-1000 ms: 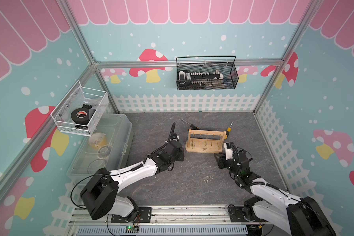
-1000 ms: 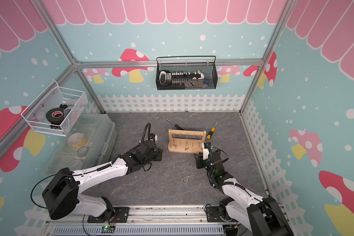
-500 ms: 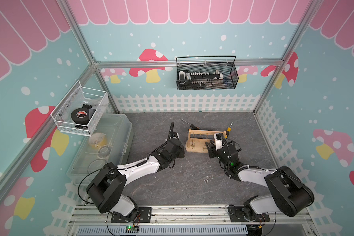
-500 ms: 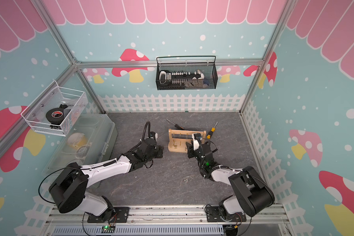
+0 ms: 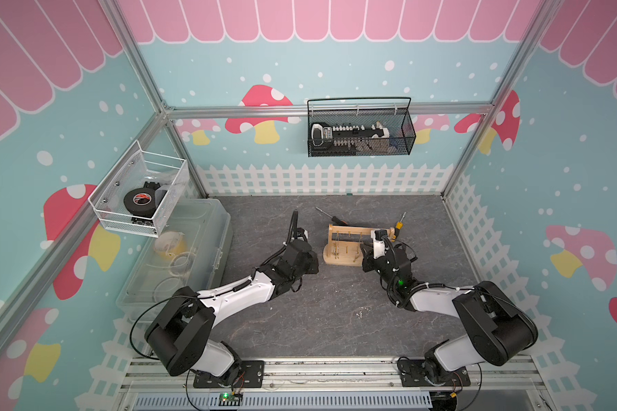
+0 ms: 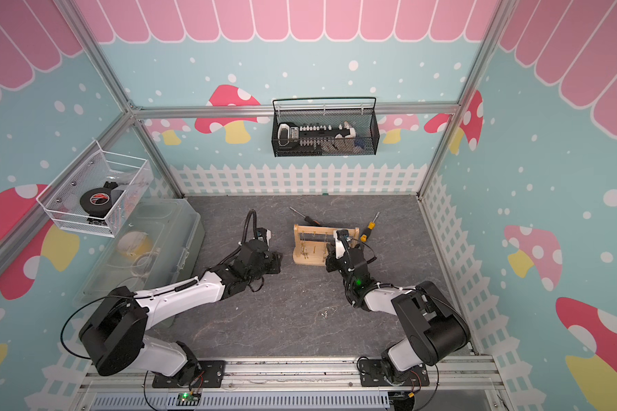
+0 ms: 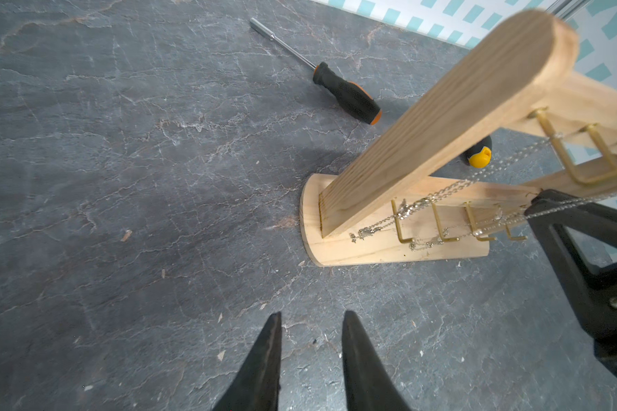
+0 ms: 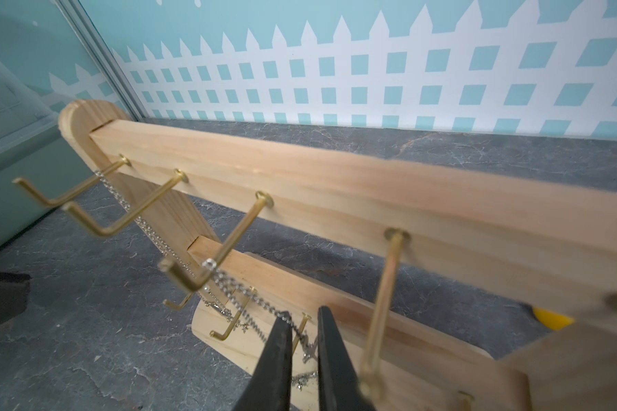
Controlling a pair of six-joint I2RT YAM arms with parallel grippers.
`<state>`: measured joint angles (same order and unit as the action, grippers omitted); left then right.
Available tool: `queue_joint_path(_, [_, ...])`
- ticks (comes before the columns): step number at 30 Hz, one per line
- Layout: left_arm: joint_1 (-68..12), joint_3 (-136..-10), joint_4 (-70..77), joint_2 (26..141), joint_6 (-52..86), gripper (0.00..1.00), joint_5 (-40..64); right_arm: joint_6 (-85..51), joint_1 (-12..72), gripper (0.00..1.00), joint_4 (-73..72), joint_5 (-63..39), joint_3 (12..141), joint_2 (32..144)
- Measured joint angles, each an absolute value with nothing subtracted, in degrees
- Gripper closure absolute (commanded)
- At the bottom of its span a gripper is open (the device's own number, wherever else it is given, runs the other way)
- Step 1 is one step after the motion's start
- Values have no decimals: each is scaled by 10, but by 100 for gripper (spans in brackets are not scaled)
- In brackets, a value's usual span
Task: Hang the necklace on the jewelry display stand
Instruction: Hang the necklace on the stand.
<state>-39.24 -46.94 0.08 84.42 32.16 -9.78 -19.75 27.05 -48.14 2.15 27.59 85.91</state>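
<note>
Two flat bars of pale, straight-grained wood between two round-topped end posts, all on a flat base with rounded ends: the jewelry display stand [image 5: 339, 259], upright on the desk [image 5: 300, 320], toward the far edge and a little right of centre. Long axis roughly parallel to that far edge. Rows of thin brass-coloured pegs [image 8: 228, 242], L-shaped with upturned tips, pointing toward the near edge. Dark grey desk top, matt, veined like slate.

Fine silver link necklace [image 8: 243, 290] draped over pegs of both bars, part pooled on the base, one strand drawn taut from a top-bar peg to the right claw [image 8: 304, 316]. Tapered black fingers [image 8: 278, 356] there pinched narrow on the chain, at the stand's front, toward its right end. Left claw [image 7: 312, 316] parted and empty, low over the desk just beside the stand's left end, not touching it.

Behind the stand, toward the far edge: black-and-orange screwdriver [image 7: 346, 92] with a bright steel shaft, and a yellow-handled screwdriver [image 5: 399, 226] by the right post.
</note>
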Motion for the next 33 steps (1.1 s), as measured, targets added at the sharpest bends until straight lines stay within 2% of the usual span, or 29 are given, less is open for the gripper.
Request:
queue_joint_path(5, [-392, -468, 1, 844, 322, 70, -96, -201, 270, 97, -491, 22, 279, 863])
queue_joint_path(14, [-392, -467, 1, 844, 322, 71, -96, -204, 270, 98, -495, 20, 287, 860])
queue_joint_path(16, [-392, -467, 1, 844, 322, 71, -96, -204, 270, 96, -495, 20, 287, 858])
queue_joint_path(20, [-391, -467, 1, 844, 322, 71, -96, -207, 270, 85, -492, 19, 288, 858])
queue_joint_path(28, [-391, -467, -2, 834, 322, 71, -95, -213, 270, 81, -467, 16, 288, 841])
queue_joint_path(33, [-391, -467, -10, 828, 322, 71, -86, -212, 270, 74, -414, 15, 288, 787])
